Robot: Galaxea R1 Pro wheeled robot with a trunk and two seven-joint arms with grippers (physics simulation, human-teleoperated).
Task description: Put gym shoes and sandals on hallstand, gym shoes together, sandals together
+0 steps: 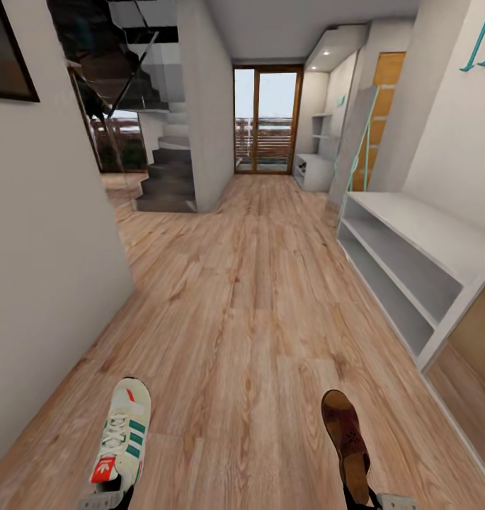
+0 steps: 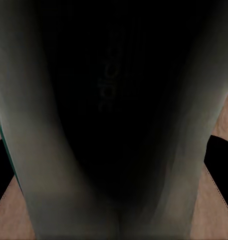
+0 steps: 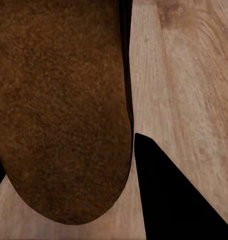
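The right gripper pinches a sandal, the left gripper a gym shoe; both point forward. The hallstand lies ahead-right, nearer the right gripper.

Home entry corridor. Wood-plank corridor floor, pale hallstand with open shelves along the right wall, staircase on the left, glazed door at the far end, probably onto a balcony; too distant to confirm.
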